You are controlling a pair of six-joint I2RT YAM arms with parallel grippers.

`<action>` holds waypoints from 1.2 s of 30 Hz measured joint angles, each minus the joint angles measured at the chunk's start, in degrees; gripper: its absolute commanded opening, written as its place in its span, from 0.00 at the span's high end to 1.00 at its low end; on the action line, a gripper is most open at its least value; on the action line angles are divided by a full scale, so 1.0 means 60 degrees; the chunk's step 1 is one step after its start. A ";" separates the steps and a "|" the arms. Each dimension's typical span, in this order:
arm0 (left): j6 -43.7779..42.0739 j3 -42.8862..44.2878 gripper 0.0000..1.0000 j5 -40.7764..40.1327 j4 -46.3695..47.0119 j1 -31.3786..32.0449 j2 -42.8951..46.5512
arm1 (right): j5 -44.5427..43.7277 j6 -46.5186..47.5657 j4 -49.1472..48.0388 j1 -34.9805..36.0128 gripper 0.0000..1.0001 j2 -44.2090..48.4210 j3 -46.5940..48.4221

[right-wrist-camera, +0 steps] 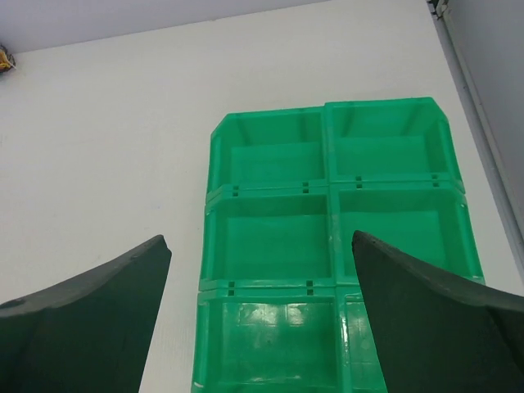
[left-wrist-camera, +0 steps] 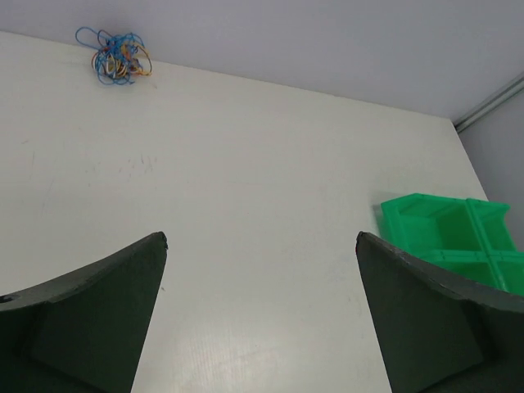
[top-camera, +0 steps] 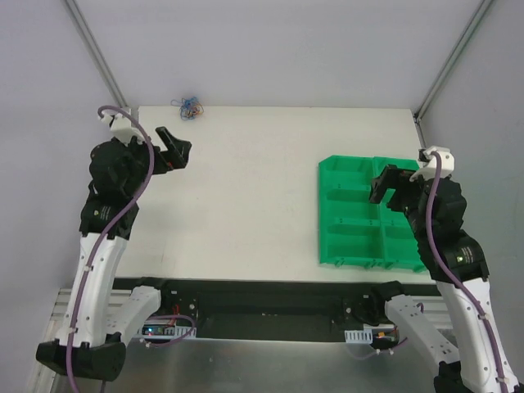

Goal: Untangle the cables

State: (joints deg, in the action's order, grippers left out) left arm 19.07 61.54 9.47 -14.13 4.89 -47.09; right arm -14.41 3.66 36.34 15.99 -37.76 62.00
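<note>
The cables (top-camera: 190,107) are a small knot of thin blue, orange-yellow and red wires at the table's far left edge. The knot also shows in the left wrist view (left-wrist-camera: 117,56) at the top left, and its edge barely shows in the right wrist view (right-wrist-camera: 5,58). My left gripper (top-camera: 176,146) is open and empty, above the table short of the knot. In its own view the left gripper (left-wrist-camera: 260,239) frames bare table. My right gripper (top-camera: 391,182) is open and empty above the green bins; in its own view the right gripper (right-wrist-camera: 259,239) hangs over them.
A green tray of several open compartments (top-camera: 338,214) sits on the right half of the table; the compartments that show hold nothing. It shows in the right wrist view (right-wrist-camera: 270,233) and partly in the left wrist view (left-wrist-camera: 422,214). A metal post (top-camera: 449,61) rises at the far right corner.
</note>
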 measured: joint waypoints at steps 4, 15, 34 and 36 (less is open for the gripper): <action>0.0448 0.0481 0.01 0.0026 -0.0058 -0.0015 -0.1432 | 0.0481 -0.0175 -0.0321 0.0004 0.04 -0.0197 -0.0331; 0.3909 -0.0135 0.01 0.1759 0.2477 -0.1115 -0.4841 | 0.2503 -0.0517 -0.1002 0.0022 0.04 -0.0306 -0.0965; 0.9668 0.1698 0.01 0.0761 0.9063 -0.1978 -1.3180 | 0.2922 -0.0831 -0.0062 0.0022 0.04 0.1147 -0.1013; 0.9737 0.2222 0.01 0.0244 0.9249 -0.1974 -1.3559 | 0.2951 -0.0856 0.0157 0.0022 0.04 0.1271 -0.1009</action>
State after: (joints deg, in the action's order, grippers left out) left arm 77.49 74.87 10.94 41.36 -6.96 -128.44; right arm 3.29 -1.48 37.28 16.12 -30.13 55.94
